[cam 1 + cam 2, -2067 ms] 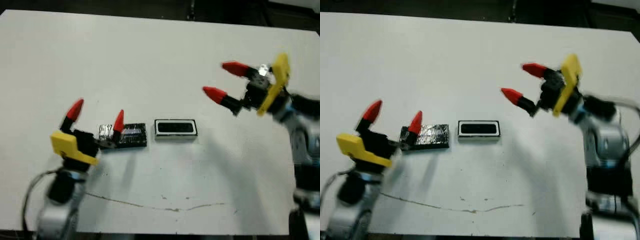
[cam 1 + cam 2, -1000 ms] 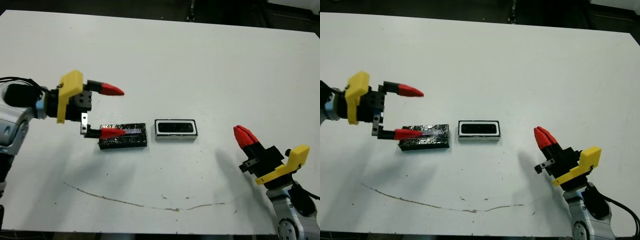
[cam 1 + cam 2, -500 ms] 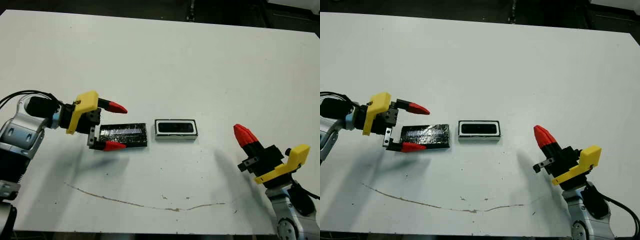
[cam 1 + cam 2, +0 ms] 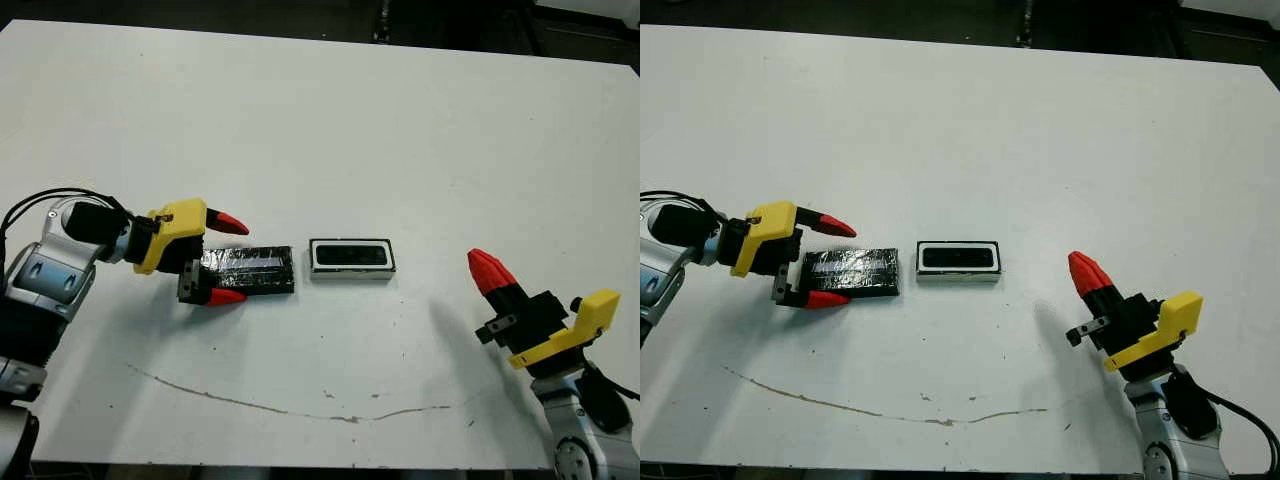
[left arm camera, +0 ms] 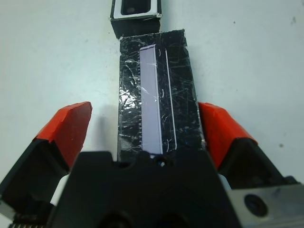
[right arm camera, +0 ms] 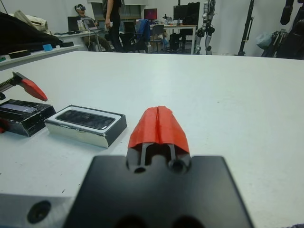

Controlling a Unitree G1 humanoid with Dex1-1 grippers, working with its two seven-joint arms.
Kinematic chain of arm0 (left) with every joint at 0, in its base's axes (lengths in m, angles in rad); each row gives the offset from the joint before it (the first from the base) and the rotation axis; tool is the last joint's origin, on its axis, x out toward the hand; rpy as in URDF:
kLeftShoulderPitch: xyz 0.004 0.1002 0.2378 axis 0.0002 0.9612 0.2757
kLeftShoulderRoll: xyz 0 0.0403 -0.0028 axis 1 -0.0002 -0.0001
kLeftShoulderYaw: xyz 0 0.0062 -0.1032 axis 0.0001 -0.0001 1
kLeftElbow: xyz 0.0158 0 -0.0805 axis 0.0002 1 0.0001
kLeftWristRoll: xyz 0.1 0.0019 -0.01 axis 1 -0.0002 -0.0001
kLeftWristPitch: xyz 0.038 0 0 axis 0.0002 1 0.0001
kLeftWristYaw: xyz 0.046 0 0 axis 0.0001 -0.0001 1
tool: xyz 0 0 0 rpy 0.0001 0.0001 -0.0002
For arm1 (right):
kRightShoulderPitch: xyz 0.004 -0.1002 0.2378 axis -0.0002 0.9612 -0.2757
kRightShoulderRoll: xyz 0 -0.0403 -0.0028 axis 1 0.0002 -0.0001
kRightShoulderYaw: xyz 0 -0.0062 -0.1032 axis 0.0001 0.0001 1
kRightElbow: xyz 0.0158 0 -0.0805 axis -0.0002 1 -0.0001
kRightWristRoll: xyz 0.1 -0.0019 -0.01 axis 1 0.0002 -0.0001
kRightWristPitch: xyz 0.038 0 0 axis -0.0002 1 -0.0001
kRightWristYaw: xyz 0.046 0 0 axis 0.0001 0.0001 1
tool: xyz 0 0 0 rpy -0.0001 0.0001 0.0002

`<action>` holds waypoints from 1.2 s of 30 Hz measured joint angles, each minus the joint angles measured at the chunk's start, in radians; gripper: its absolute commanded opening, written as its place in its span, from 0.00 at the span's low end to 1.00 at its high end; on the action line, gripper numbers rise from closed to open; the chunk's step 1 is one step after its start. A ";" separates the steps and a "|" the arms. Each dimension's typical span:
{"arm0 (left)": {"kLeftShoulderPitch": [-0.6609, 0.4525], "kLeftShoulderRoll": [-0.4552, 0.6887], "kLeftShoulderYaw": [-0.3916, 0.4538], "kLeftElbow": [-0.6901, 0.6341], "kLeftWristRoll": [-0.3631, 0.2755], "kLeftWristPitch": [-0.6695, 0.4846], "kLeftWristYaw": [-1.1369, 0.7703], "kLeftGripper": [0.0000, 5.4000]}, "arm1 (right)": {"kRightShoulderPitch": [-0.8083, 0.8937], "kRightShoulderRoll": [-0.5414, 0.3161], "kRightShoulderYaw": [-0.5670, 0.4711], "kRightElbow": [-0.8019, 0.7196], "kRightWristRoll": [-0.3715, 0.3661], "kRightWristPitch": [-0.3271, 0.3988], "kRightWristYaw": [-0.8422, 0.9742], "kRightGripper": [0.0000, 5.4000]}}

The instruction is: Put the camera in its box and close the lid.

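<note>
The left tool (image 4: 220, 260) is spread wide, one red finger on each long side of the lid (image 4: 248, 271), at the lid's left end, not pressing it. The lid lies flat on the table (image 4: 330, 120), just left of the box (image 4: 351, 258). The camera (image 4: 352, 256) lies in the box. The right tool (image 4: 487, 270), fingers together and empty, hovers near the table's right front.

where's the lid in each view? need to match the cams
Left eye view: lid left of centre, between the left tool's fingers.
Right eye view: same spot.
Left wrist view: centre, running away from the tool.
Right wrist view: far left edge.
Shared landmark: the box, just past the lid's end.
</note>
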 measured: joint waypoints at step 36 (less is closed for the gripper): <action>0.086 -0.116 0.128 -0.032 -0.100 -0.020 0.155 0.58 | 0.003 -0.010 0.012 0.004 0.002 -0.007 -0.004 0.00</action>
